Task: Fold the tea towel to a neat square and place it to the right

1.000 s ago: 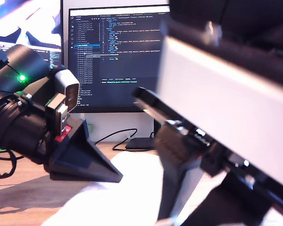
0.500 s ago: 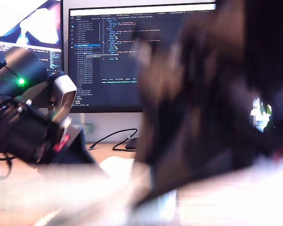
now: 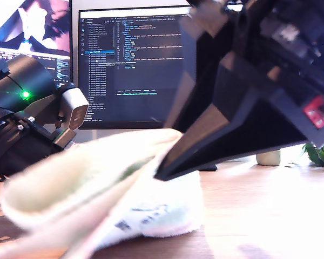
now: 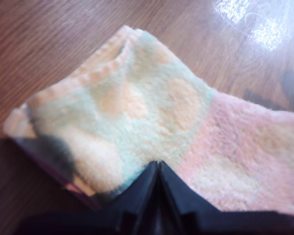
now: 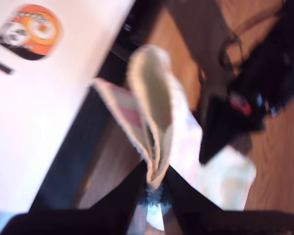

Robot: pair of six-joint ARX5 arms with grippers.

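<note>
towel lifted since a second ago

tea towel [image 3: 97, 194] now raised and folded over the wooden surface [image 3: 259, 216], where earlier it lay flat. my first claw [image 4: 158, 166] is pinched onto its fluffy layer. my second claw [image 5: 154, 178] clamps a doubled edge, held up before the monitor [image 3: 129, 65].

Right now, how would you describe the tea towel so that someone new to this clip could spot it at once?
Start at the dark code-filled monitor at the back of the wooden desk. In front of it, low in the exterior view, lies the tea towel, with a black hand touching it. It is the only soft thing there: fluffy pale terry with mint and pink tints, folded over on itself.
</note>
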